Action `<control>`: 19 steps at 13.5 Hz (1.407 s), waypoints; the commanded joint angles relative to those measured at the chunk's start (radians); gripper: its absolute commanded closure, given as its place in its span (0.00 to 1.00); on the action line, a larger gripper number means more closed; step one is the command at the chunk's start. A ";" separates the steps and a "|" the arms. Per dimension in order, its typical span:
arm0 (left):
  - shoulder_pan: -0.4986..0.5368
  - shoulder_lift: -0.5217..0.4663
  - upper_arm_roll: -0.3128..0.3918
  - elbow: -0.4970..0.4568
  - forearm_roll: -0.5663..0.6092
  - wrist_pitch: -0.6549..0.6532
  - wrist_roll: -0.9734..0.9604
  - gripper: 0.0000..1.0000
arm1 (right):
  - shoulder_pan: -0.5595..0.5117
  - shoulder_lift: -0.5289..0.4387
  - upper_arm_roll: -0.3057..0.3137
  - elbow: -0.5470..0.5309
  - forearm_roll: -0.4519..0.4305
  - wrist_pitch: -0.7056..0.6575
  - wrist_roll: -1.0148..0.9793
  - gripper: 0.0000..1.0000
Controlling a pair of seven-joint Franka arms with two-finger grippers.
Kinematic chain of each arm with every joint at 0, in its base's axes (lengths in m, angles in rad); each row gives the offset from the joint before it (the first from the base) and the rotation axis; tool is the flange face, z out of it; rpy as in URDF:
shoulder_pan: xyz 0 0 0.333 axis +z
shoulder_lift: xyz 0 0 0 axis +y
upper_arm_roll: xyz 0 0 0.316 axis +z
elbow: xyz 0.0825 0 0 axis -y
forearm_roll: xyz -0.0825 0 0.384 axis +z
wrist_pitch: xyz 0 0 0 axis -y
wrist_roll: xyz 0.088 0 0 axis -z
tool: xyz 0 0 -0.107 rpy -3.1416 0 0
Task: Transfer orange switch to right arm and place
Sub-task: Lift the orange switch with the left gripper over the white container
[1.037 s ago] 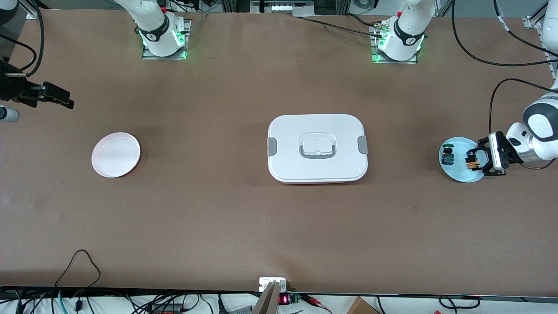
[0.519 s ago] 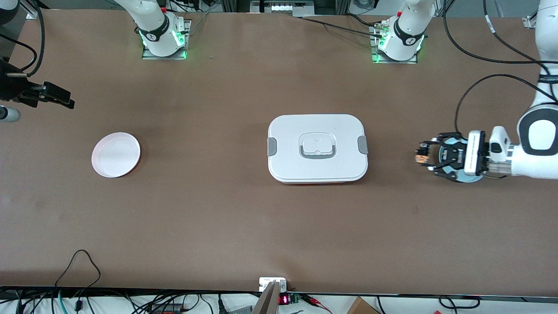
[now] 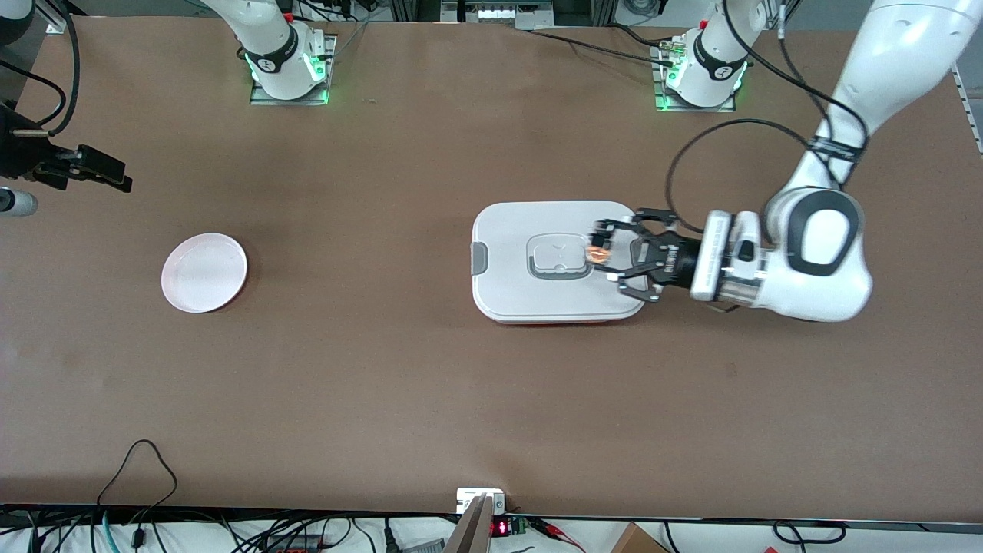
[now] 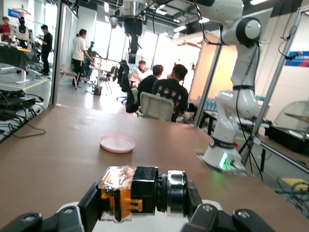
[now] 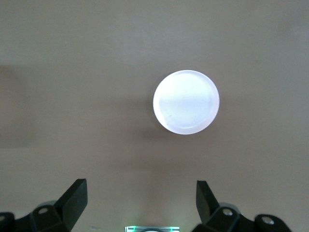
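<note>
Switch (image 3: 597, 254): clamped in left gripper (image 3: 607, 256), up in the air over the white box (image 3: 507, 284), above its lid handle at about 3 o'clock of lid centre.
Handling: judged light, stiff, small; slick plastic, easily twisted between pads.
Hold: left jaws pinch orange block and metal ring end; in the left wrist view (image 4: 130, 193) the black collar sits between the pads.
Right gripper (image 3: 96, 173): waiting at the right arm's end of the table, jaws spread wide (image 5: 140, 198), empty, over bare table near the pink plate (image 3: 204, 273).
Room: broad bare tabletop between box and plate; box under the left gripper the one obstacle.
</note>
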 commanded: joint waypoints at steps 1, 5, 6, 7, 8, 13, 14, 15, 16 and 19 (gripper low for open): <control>-0.135 0.018 0.005 0.070 -0.133 0.079 -0.093 1.00 | -0.005 0.014 -0.003 0.005 0.153 -0.013 -0.061 0.00; -0.351 0.017 0.005 0.118 -0.346 0.389 -0.128 1.00 | -0.002 0.061 0.002 -0.003 0.411 -0.031 -0.069 0.00; -0.394 0.017 0.005 0.123 -0.371 0.447 -0.128 1.00 | -0.008 0.080 0.001 -0.003 0.501 -0.053 -0.069 0.00; -0.436 0.017 0.005 0.123 -0.395 0.493 -0.128 1.00 | -0.013 0.093 -0.001 -0.004 0.574 -0.079 -0.068 0.00; -0.464 0.017 0.005 0.126 -0.437 0.529 -0.127 1.00 | -0.021 0.112 -0.003 -0.003 0.643 -0.100 -0.066 0.00; -0.496 0.014 0.011 0.155 -0.509 0.586 -0.110 1.00 | -0.050 0.233 -0.003 -0.004 0.982 -0.239 -0.048 0.00; -0.498 0.012 0.011 0.155 -0.509 0.586 -0.110 1.00 | -0.051 0.264 -0.003 -0.006 1.029 -0.257 -0.048 0.00; -0.498 0.012 0.013 0.155 -0.508 0.586 -0.110 1.00 | -0.053 0.285 -0.003 -0.006 1.053 -0.260 -0.049 0.00; -0.498 0.012 0.014 0.155 -0.508 0.586 -0.105 1.00 | -0.051 0.293 -0.003 -0.006 1.056 -0.261 -0.049 0.00; -0.498 0.014 0.016 0.155 -0.503 0.587 -0.018 0.99 | -0.050 0.331 0.001 -0.020 1.111 -0.272 -0.045 0.00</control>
